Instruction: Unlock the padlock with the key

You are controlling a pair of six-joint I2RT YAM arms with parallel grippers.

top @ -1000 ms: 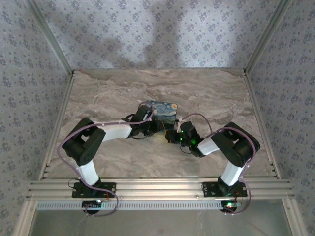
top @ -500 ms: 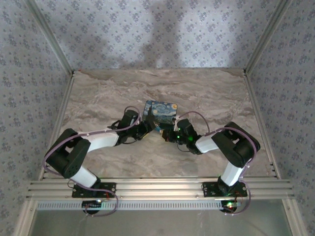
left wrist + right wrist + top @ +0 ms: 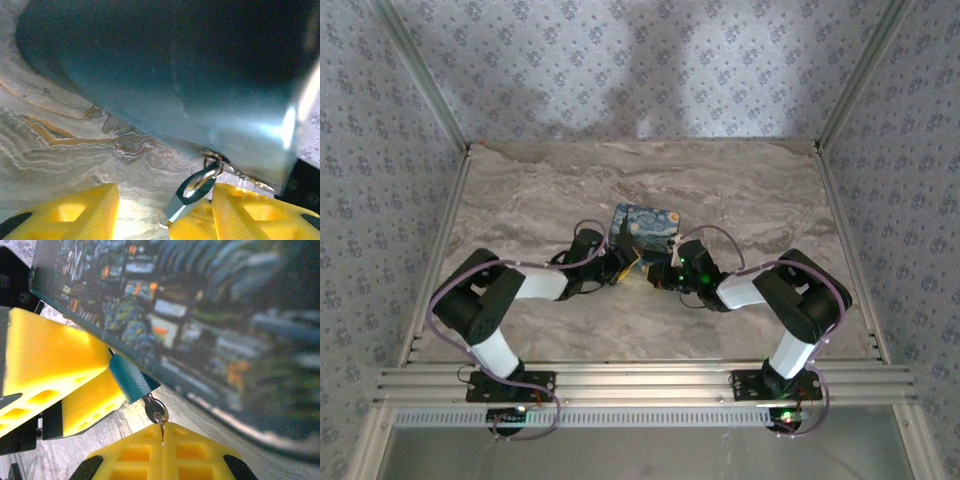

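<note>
– Two grippers of yours meet at the printed box's six o'clock edge. Where is the padlock?
– Hanging there, teal, at eleven o'clock from my right gripper, which is pinched closed on the key in its lower end.
– And your left gripper?
– Half spread, gripping nothing; the padlock rests against one yellow finger.

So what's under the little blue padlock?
A small silver key hangs from the bottom of the padlock, just above the right gripper, its yellow fingers closed. The key's blade is hidden inside the lock.
</note>
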